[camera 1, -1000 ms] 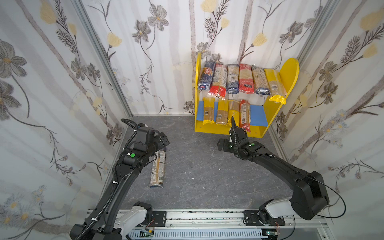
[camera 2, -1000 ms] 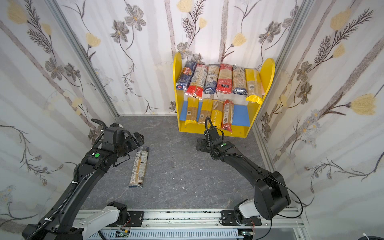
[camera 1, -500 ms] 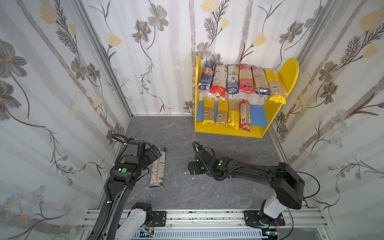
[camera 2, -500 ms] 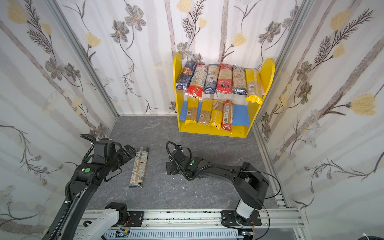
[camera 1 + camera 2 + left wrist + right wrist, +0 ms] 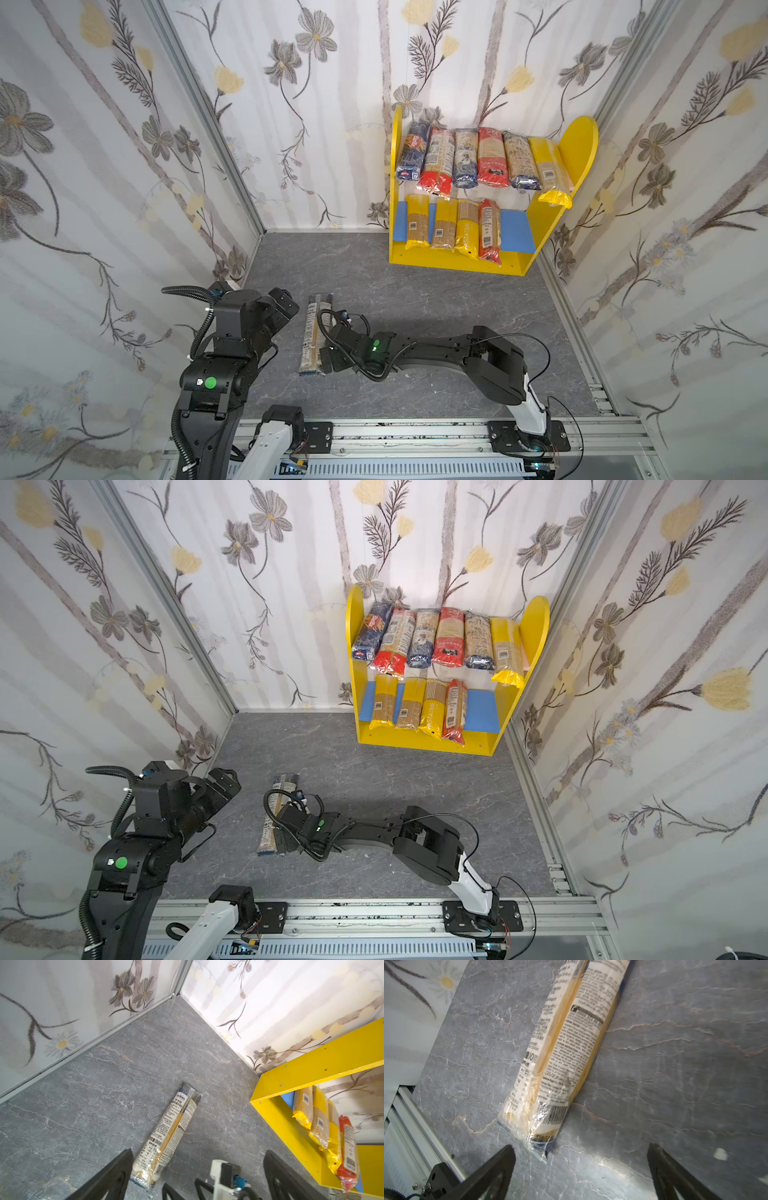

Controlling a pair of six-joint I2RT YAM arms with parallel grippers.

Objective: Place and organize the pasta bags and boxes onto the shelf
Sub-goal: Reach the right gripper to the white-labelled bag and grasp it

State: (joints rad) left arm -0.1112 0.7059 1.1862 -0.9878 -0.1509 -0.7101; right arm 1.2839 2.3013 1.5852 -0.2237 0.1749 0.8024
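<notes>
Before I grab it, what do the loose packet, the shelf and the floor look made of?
Loose packet: thin glossy clear plastic film, likely; it crinkles and glints at the sealed end, pasta strands showing through.
Shelf: rigid painted board, probably wood; flat yellow panels with screw heads.
Floor: grey veined stone-look surface, slightly shiny; real stone or print, unclear.

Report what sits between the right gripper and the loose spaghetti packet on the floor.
Nothing does. In the right wrist view, only a short strip of bare grey floor separates the open right gripper from the near end of the spaghetti packet.
</notes>
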